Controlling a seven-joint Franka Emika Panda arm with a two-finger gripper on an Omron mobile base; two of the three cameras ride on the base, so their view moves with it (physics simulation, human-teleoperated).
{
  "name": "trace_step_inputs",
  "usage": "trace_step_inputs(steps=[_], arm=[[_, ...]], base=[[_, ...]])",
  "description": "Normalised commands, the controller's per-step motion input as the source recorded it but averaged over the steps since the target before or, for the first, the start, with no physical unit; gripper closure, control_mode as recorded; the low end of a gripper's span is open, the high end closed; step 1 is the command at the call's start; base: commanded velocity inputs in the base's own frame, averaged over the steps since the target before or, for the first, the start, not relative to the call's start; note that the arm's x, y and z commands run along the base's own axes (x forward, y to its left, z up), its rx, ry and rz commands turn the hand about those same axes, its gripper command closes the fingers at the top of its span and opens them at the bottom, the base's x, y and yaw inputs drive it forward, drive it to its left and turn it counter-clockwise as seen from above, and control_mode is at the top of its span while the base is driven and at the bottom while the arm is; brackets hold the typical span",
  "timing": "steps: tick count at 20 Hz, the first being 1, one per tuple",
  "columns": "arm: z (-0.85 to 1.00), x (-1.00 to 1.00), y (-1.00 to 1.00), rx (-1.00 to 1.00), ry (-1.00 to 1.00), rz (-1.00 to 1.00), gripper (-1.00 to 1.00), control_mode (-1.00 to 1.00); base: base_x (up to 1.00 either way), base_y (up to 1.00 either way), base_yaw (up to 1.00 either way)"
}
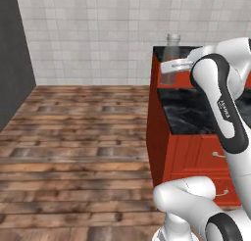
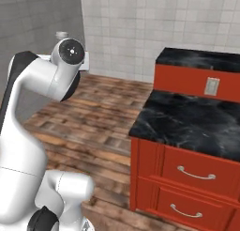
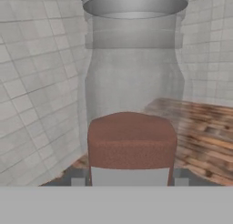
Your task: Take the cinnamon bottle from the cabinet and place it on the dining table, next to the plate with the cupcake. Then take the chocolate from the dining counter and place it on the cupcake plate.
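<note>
In mid-air, over the wooden floor and beside the red unit, we see one tall slim clear bottle with reddish-brown contents and a grey-silver cap [image 3: 132, 95] held upright by the white arm's two-finger gripper [image 3: 131, 180]. In the hand view the cinnamon bottle sits dead centre, very close, cap at the top, brown powder low in the glass; the two pale grey finger tips sit tight on either side of its base, so the fingers are narrow and clamped on it. In the left base view we see the same bottle [image 1: 172, 51] partly behind the arm's wrist, its cap poking up in front of the tiled wall; the gripper itself is visible there. In the right base view just the cap [image 2: 61, 35] peeks over the arm's joint.

Count: one bottle, one arm, one gripper. Two red drawers with small curved silver handles [image 2: 196, 173] stacked in the red base unit. One black white-veined marble countertop [image 2: 187, 119] on that unit, lower step; one higher black marble top [image 2: 201, 59] behind it on a red raised panel. One small pale wall socket plate [image 2: 212, 86] on that red panel.

Room: brown wood plank floor [image 1: 78, 137], pale square-tiled walls [image 1: 93, 34], one dark grey wall panel [image 1: 12, 59] on the left side.
</note>
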Motion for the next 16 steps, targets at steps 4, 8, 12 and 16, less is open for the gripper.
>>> trace_step_inputs(steps=[4, 8, 12, 16], arm=[[0.00, 0.00, 0.00, 0.00, 0.00, 0.00, 1.00, 1.00], [0.00, 0.00, 0.00, 0.00, 0.00, 0.00, 1.00, 1.00], [0.00, 0.00, 0.00, 0.00, 0.00, 0.00, 1.00, 1.00], [0.00, 0.00, 0.00, 0.00, 0.00, 0.00, 1.00, 1.00]], base=[[0.48, 0.81, -0.03], [0.59, 0.74, -0.07], [0.78, 0.50, -0.21], [0.79, 0.45, -0.26]])
